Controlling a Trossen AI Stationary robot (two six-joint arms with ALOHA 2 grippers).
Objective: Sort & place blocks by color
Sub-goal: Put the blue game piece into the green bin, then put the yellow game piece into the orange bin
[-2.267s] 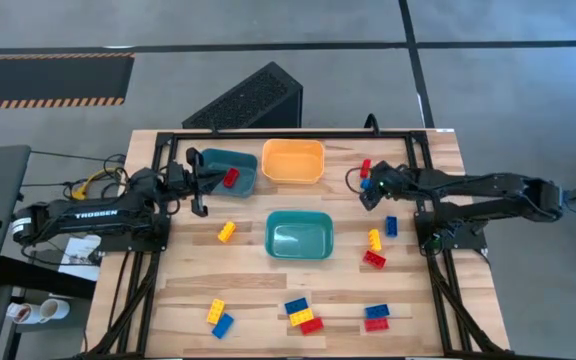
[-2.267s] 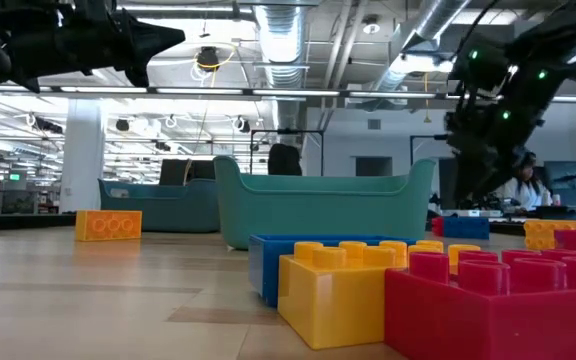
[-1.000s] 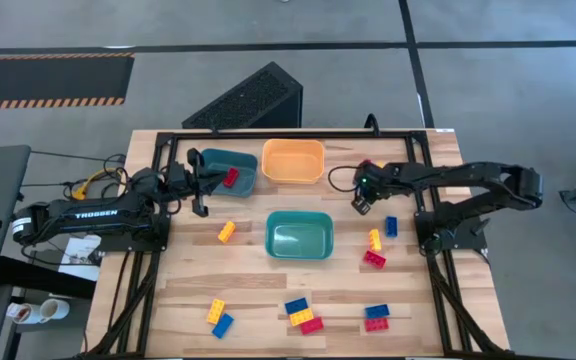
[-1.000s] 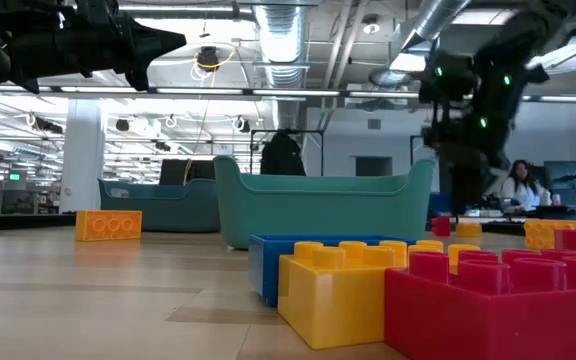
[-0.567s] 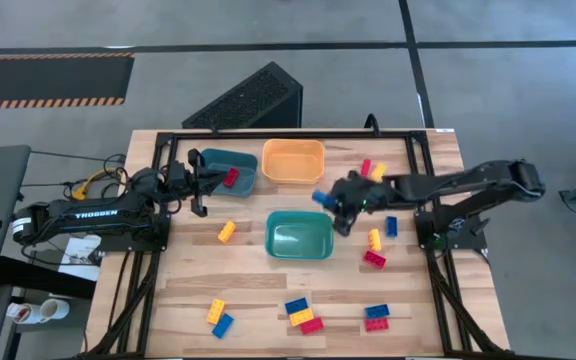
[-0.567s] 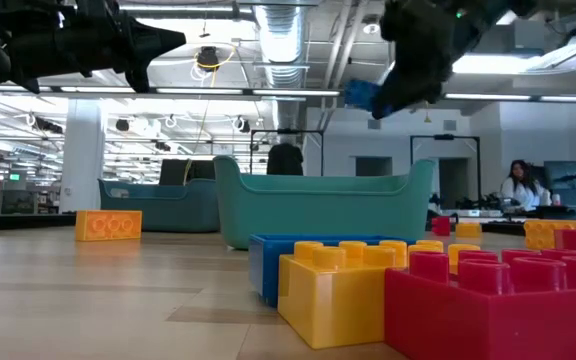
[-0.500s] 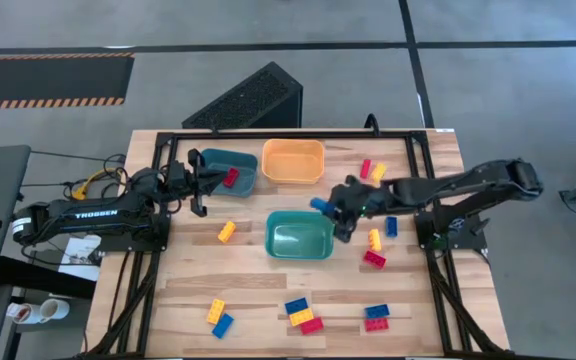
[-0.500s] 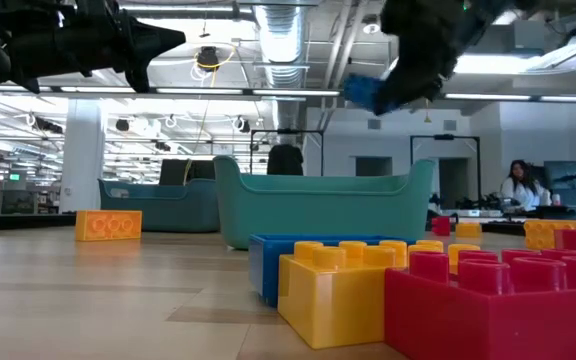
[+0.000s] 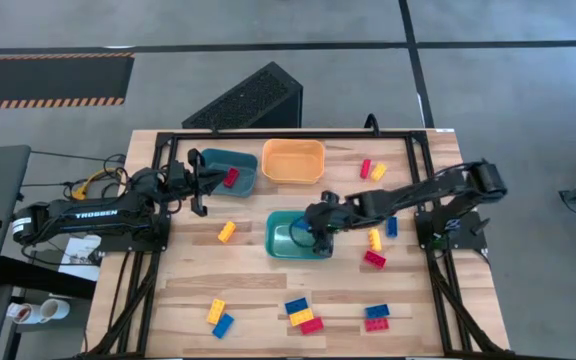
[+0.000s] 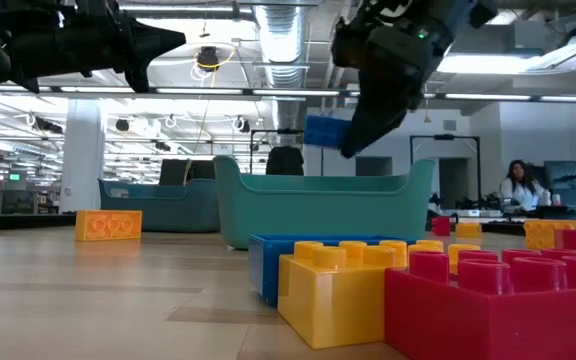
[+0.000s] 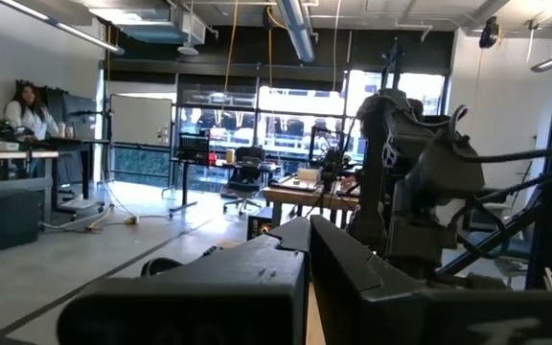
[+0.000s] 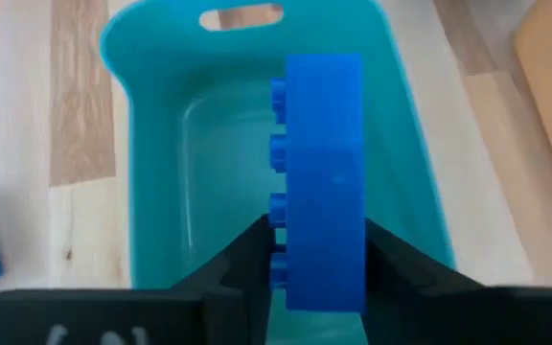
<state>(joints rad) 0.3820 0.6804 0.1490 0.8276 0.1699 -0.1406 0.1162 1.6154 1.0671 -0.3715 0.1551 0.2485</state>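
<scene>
Wooden table [image 9: 258, 290], three trays, right hand [image 9: 301, 234] holding one blue block [image 12: 322, 182]

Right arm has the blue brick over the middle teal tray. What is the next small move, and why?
Probably open the right gripper fully and let go. The small blue studded plastic brick sits between its fingers directly above the light teal rectangular tray, whose floor shows bare beneath it. The low view shows the brick just above the tray's rim, so the drop is short.
</scene>
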